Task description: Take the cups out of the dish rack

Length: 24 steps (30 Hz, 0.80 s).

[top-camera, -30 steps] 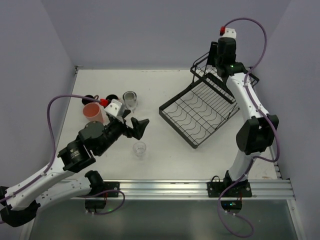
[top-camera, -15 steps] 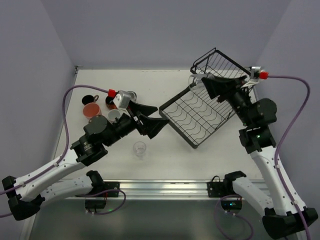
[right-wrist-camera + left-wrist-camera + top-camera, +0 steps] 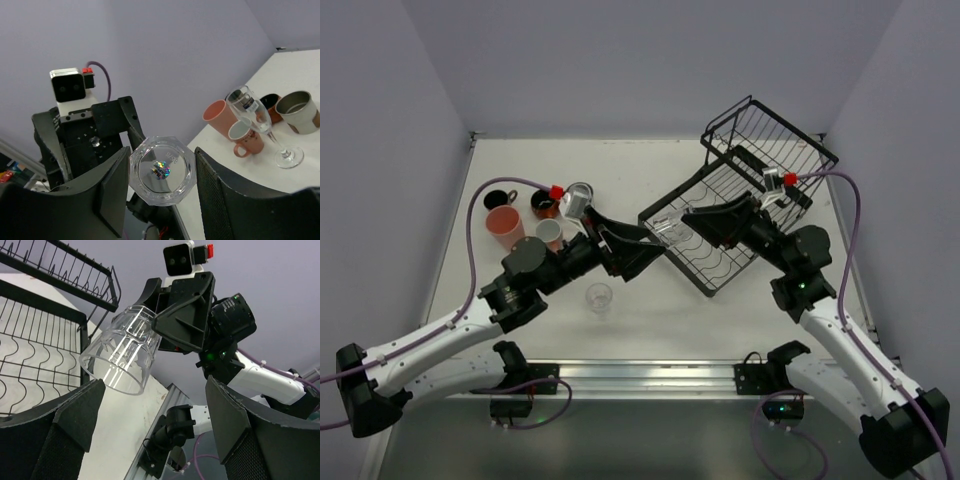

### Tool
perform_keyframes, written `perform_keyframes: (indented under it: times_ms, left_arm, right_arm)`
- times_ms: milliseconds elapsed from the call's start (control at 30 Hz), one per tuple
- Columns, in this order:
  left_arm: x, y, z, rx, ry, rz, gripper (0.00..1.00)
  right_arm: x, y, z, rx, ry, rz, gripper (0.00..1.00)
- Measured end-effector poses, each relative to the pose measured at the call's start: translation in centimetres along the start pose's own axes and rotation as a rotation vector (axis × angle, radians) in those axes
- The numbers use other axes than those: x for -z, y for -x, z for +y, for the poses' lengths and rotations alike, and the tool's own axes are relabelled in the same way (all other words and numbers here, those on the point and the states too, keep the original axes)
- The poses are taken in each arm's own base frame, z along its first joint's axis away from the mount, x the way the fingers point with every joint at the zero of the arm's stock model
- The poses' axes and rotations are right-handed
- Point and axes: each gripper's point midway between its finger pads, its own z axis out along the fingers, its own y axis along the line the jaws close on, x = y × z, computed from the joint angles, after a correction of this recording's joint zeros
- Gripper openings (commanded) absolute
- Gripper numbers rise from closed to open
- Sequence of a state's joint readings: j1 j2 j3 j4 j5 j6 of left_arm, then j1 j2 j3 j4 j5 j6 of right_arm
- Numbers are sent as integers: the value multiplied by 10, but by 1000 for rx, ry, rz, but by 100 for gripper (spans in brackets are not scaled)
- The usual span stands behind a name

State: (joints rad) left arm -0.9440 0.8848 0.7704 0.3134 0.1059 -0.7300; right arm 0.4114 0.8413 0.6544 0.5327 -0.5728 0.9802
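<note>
My right gripper (image 3: 688,222) is shut on the base of a clear glass (image 3: 666,228) and holds it in the air at the near left edge of the black wire dish rack (image 3: 735,205). In the right wrist view the glass's base (image 3: 161,170) sits between my fingers (image 3: 112,187). My left gripper (image 3: 648,247) is open, and its fingers (image 3: 75,415) flank the space just below the glass's open rim (image 3: 117,365). The rack's grid (image 3: 35,355) shows behind. The rack looks empty of cups.
Cups stand at the left: a pink tumbler (image 3: 505,227), a dark mug (image 3: 496,198), an orange-red mug (image 3: 542,202), a small pink mug (image 3: 550,233), a grey cup (image 3: 296,106). A small clear glass (image 3: 599,297) stands near the centre front.
My right arm has swung from the rack's raised basket down and left, carrying the clear glass. My left gripper has moved right to meet it, jaws open.
</note>
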Motion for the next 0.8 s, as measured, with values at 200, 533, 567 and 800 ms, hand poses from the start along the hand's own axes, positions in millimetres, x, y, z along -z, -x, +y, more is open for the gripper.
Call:
perform_keyframes:
  times_ms: [200, 533, 567, 800]
  left_arm:
    - [-3, 3, -2, 14, -10, -16, 81]
    - [-17, -19, 4, 31, -29, 57, 5]
    - [-16, -19, 2, 33, -29, 59, 0]
    - [1, -6, 20, -56, 171, 118, 0]
  right_arm:
    - [0, -3, 9, -21, 48, -4, 24]
    - [-3, -17, 11, -59, 87, 9, 34]
    - [-3, -17, 12, -63, 92, 7, 41]
    - [0, -29, -2, -53, 50, 38, 95]
